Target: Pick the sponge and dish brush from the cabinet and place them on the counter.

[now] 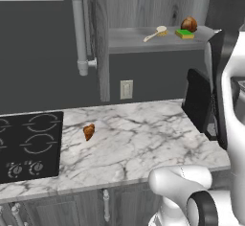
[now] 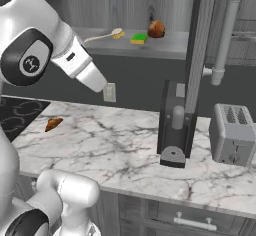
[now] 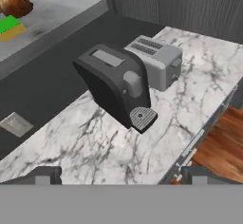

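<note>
Sponge [image 3: 10,27] on cabinet shelf, well apart from spread fingers [image 3: 42,175].

arm [image 2: 75,62]: raised, forearm angled down and forward
tool [image 3: 121,175]: jaws spread wide, holding nothing

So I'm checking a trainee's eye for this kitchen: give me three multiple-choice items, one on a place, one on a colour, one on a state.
1. Where is the sponge?
A. on the cabinet shelf
B. on the counter
C. on the cooktop

2. What colour is the sponge's top?
A. blue
B. green
C. red

3. How is the gripper?
A. shut on the brush
B. shut on nothing
C. open

Key: 1 A, it lies beside the brush on the shelf; 2 B, bright green over yellow; 3 C, the fingertips stand wide apart, nothing between.
</note>
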Robot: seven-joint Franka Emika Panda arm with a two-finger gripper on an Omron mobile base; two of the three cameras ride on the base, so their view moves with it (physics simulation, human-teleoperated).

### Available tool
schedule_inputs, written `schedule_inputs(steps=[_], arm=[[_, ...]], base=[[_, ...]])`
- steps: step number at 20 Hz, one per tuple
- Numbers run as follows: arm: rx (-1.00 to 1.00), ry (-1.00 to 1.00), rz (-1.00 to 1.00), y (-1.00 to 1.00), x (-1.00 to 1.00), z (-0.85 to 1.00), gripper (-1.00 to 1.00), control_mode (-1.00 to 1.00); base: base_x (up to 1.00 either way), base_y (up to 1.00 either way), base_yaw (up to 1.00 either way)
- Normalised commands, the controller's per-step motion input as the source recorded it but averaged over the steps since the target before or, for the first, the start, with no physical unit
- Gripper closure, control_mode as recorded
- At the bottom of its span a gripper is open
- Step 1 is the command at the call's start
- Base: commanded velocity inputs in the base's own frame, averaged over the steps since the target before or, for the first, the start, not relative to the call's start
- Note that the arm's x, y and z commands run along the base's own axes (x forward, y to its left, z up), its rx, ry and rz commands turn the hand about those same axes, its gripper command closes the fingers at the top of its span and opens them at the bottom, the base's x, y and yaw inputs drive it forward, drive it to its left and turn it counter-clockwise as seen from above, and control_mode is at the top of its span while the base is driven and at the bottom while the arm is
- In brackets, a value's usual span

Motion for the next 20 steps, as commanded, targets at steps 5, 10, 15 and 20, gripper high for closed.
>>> schedule_inputs(steps=[5, 10, 15, 20], arm=[[-0.02, -0.01, 0.07, 0.00, 0.05, 0.00, -1.00, -1.00], [-0.01, -0.02, 0.21, 0.00, 0.16, 0.04, -1.00, -1.00], [0.00, -0.08, 0.20, -0.01, 0.35, 0.16, -1.00, -1.00], [0.00, -0.11, 0.18, -0.02, 0.34, 0.15, -1.00, -1.00]], base=[[0.00, 0.00, 0.00], [0.00, 0.00, 0.00], [0.00, 0.00, 0.00], [0.00, 0.00, 0.00]])
